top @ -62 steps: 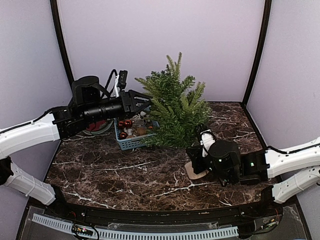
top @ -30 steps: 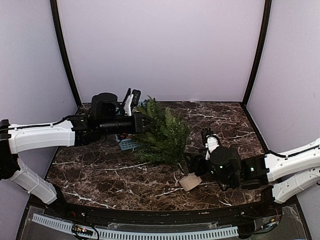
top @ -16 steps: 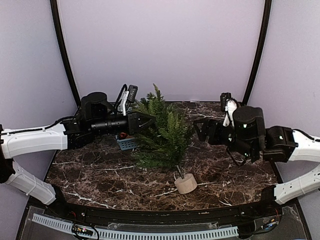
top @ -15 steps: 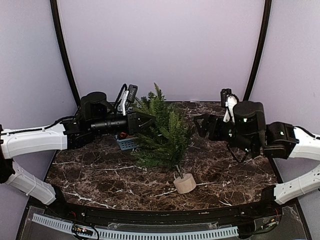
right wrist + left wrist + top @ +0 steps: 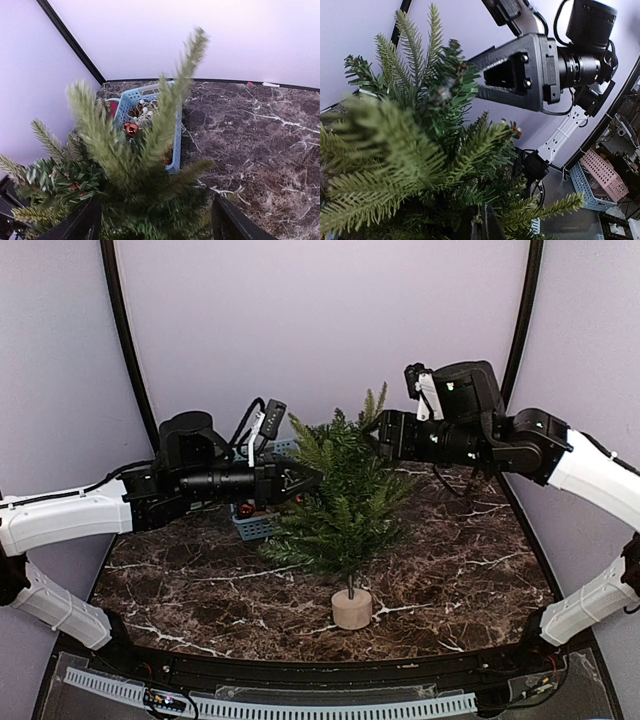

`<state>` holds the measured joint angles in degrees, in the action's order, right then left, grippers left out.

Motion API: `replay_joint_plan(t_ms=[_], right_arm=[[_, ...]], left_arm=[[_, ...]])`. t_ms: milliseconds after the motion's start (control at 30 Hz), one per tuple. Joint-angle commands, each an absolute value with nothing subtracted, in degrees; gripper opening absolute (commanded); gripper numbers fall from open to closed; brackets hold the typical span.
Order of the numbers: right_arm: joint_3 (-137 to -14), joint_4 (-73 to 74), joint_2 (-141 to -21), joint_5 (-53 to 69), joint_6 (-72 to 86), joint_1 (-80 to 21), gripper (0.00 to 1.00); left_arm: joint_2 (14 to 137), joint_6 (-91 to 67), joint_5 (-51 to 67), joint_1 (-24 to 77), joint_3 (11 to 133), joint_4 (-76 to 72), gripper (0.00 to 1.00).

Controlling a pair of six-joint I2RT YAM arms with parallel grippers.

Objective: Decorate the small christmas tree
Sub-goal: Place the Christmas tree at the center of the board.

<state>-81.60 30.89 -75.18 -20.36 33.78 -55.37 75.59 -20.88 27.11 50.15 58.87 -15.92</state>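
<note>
The small christmas tree (image 5: 345, 510) stands upright on its pale wooden base (image 5: 351, 610) near the table's front middle. My left gripper (image 5: 308, 480) reaches in from the left at mid-height. In the left wrist view it (image 5: 481, 225) is shut on a thin inner branch, deep in the needles (image 5: 410, 150). My right gripper (image 5: 376, 435) hangs at the tree's top from the right. In the right wrist view its fingers (image 5: 82, 225) stand wide apart, open, with the upper branches (image 5: 125, 165) between them.
A blue basket (image 5: 258, 525) behind the tree on the left holds red baubles (image 5: 131, 128), pine cones and white berries. The dark marble table (image 5: 450, 570) is walled by purple panels on three sides.
The tree has swung from a left lean to upright, and its base slid slightly left. My right gripper rose and moved left over the tree's top. My left gripper kept its hold.
</note>
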Motion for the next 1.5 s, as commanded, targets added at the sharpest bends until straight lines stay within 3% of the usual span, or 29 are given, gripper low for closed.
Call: replay_joint_plan(t_ms=[0,333,533,733,1000,1333,1467], right_arm=[[-87.1,31.2,-76.5,-16.8,31.8,-53.7,0.75],[-86.1,27.5,-72.1,-12.6,34.0,-49.3,0.81],[-88.6,28.6,-74.4,-9.0,34.7,-45.3,0.78],[-90.6,28.7,-78.1,-5.6,35.0,-43.3,0.71],[-91.0,25.8,-82.1,-0.5,35.6,-41.2,0.51],[-91.2,22.3,-85.1,4.8,35.6,-41.0,0.5],[-91.7,21.5,-86.3,5.8,35.6,-40.9,0.36]], left_arm=[[74.3,-19.0,29.6,51.2,61.2,-17.1,0.0],[73.1,-19.2,29.3,52.0,59.5,-16.6,0.0],[73.1,-18.9,30.2,52.4,59.5,-16.1,0.0],[73.2,-18.9,30.8,52.8,59.7,-16.0,0.0],[73.6,-18.6,30.9,53.3,60.0,-15.4,0.0],[74.3,-18.1,31.2,53.9,61.2,-14.3,0.0],[74.5,-18.0,30.9,54.0,61.3,-14.0,0.0]])
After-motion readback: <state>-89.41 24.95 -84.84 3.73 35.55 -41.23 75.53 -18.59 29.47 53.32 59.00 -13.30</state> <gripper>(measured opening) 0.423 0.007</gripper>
